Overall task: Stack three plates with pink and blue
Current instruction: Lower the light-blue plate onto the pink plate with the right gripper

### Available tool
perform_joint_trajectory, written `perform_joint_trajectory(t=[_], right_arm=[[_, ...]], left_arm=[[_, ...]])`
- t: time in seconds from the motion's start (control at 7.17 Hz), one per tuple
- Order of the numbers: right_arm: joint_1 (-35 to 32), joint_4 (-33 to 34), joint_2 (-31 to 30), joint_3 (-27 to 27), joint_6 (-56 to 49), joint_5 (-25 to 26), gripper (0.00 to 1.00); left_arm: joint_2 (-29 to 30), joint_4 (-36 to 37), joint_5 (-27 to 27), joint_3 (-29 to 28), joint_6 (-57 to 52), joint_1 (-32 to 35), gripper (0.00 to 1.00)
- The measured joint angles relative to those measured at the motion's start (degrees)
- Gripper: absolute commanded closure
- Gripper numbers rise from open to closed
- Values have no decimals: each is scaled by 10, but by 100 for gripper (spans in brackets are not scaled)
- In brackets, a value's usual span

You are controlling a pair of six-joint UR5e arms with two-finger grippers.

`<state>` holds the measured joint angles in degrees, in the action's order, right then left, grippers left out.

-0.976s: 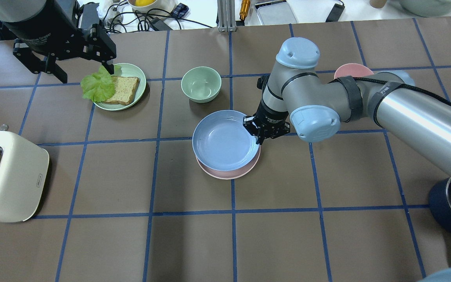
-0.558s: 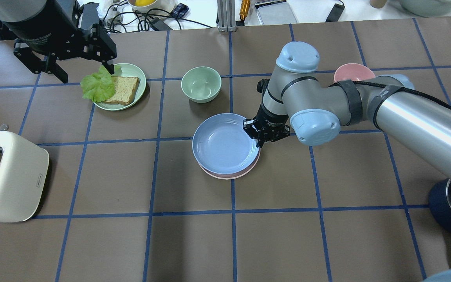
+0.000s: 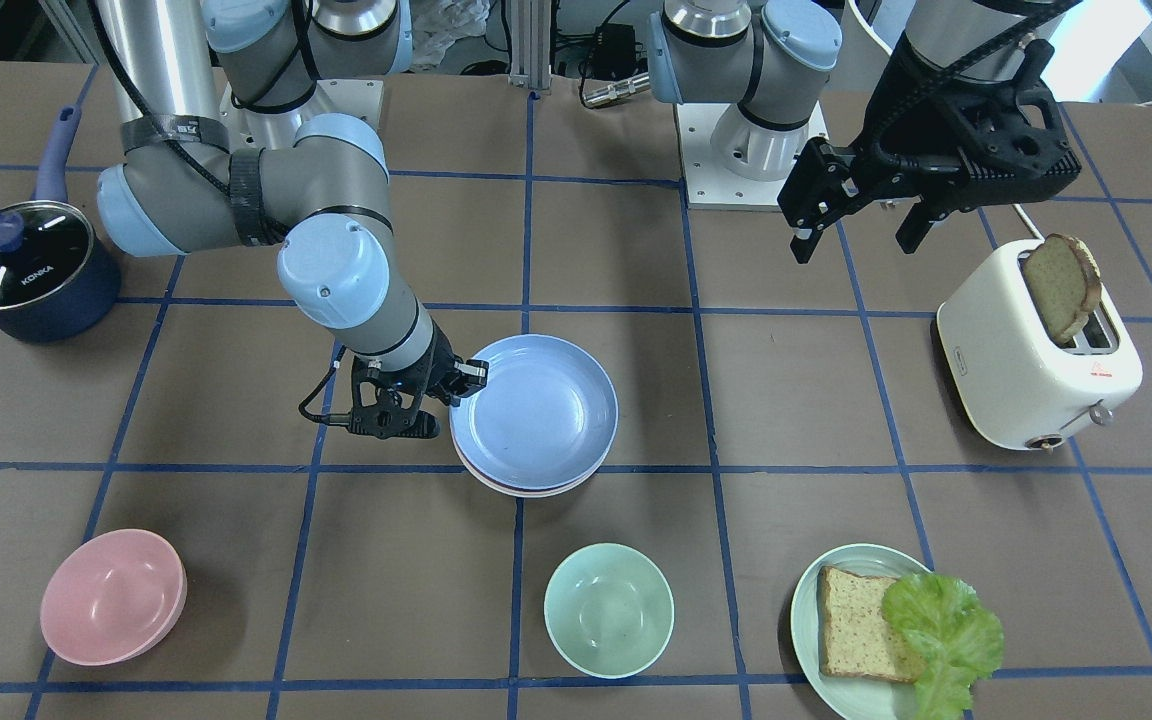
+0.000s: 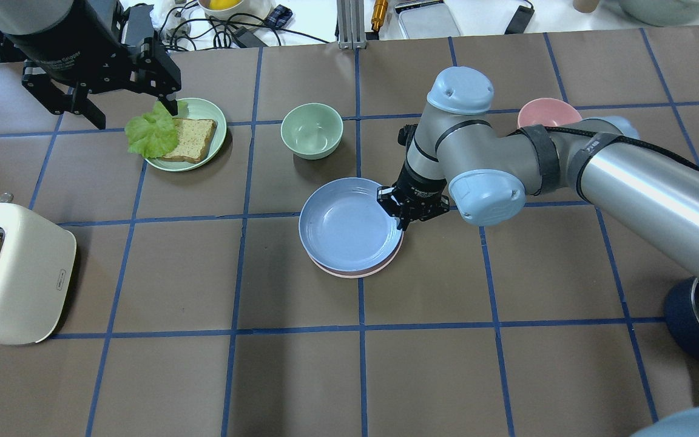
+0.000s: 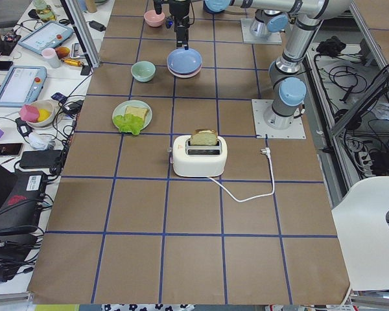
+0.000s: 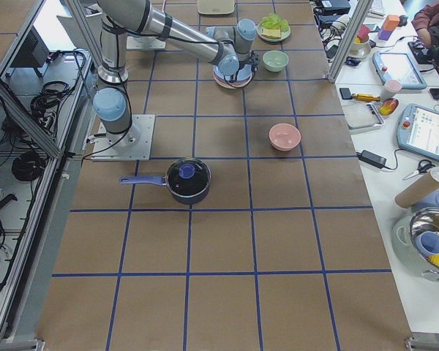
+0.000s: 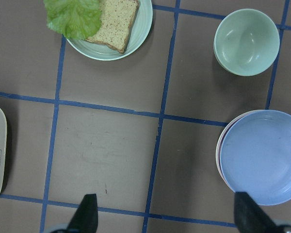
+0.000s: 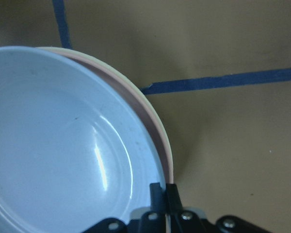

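Note:
The light blue plate [image 4: 346, 224] lies on top of the pale pink plate [image 4: 358, 272] near the table's middle. In the right wrist view the blue plate [image 8: 53, 145], the pink rim [image 8: 148, 116] and a cream-white rim [image 8: 161, 133] beneath show nested, a little off-centre. My right gripper [image 4: 403, 221] is shut on the blue plate's right rim; it also shows in the front-facing view [image 3: 456, 390] and the wrist view [image 8: 163, 194]. My left gripper [image 4: 131, 112] hangs open and empty above the table's far left.
A mint-green plate [image 4: 207, 109] with bread and lettuce lies behind the spot under the left gripper. A mint bowl [image 4: 312, 130] stands behind the stack, a pink bowl [image 4: 548, 110] behind the right arm. A toaster [image 4: 16, 273] is at the left edge, a blue pot [image 3: 21, 265] at the right.
My right gripper has lowered the blue plate slightly; it still sits a little off-centre over the pink plate. The left arm has not moved.

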<state>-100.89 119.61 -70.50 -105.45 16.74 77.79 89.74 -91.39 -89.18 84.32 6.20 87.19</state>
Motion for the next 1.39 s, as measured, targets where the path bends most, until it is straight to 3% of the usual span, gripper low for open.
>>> perform_joint_trajectory(t=[0.56,1.39], right_arm=[[1,36,16,0,1,2,100],[0,33,9,-3,9,1,100]], left_arm=[[0,1,1,0,0,0,0],[-1,2,0,0,0,0,0]])
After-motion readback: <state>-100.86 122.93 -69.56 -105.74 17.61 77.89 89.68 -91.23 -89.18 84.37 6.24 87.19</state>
